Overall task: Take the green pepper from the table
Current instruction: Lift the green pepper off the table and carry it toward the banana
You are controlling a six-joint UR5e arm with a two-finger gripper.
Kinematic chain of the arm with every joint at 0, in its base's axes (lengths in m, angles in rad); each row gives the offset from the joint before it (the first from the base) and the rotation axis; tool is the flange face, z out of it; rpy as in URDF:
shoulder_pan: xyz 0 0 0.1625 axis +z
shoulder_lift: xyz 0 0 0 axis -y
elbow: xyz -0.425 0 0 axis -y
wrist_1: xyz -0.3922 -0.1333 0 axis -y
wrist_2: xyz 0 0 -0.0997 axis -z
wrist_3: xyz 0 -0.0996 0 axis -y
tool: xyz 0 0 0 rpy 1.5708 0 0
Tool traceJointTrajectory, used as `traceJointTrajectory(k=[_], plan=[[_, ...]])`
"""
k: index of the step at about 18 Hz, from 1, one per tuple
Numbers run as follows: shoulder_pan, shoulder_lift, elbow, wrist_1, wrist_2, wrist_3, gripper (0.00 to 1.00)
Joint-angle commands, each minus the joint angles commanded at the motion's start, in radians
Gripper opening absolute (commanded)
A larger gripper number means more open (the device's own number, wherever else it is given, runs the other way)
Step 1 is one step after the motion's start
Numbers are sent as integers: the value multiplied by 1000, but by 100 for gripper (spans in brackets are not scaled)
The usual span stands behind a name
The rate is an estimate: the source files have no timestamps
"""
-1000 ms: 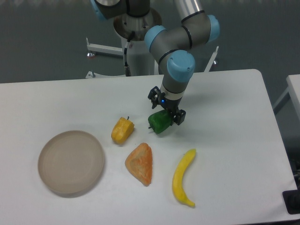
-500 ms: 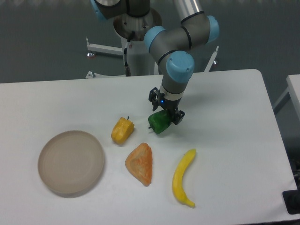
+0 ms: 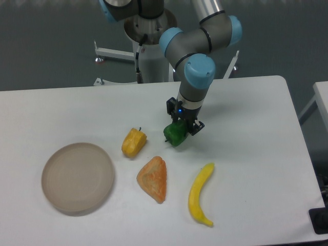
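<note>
The arm reaches down from the back of the bench (image 3: 246, 113), its blue-capped wrist pointing straight at the surface a little right of centre. The gripper (image 3: 180, 127) sits directly over the green pepper (image 3: 175, 135), and the jaws are closed in on the pepper's upper part, one dark finger showing at its right shoulder and the other at its top left. A small blue light glows on the gripper body just above. The pepper's lower half shows below the fingers, glossy and dark green; whether its underside touches the white bench top or hangs just clear of it cannot be told from this angle (the shadow beneath is small and tight against it).

To the pepper's left, apart from it, lies a yellow pepper (image 3: 134, 142) with a short dark stem pointing up. Below and between the two peppers lies an orange wedge-shaped item (image 3: 153, 178), its point toward the front. To the right of that wedge, a yellow banana (image 3: 200, 193) lies lengthwise, curving slightly. A round beige plate (image 3: 78, 177) rests near the left front of the bench, well apart from the pepper and holding nothing.
</note>
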State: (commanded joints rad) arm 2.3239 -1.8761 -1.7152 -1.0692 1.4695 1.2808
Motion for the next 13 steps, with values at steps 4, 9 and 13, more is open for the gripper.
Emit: traceJointTrajectory(k=[4,9,13], plan=[[44,-44,132,-11,2,75,47],[74,-133,290,-12,5,135,47],[95,-181,379,-12,61,206,47]])
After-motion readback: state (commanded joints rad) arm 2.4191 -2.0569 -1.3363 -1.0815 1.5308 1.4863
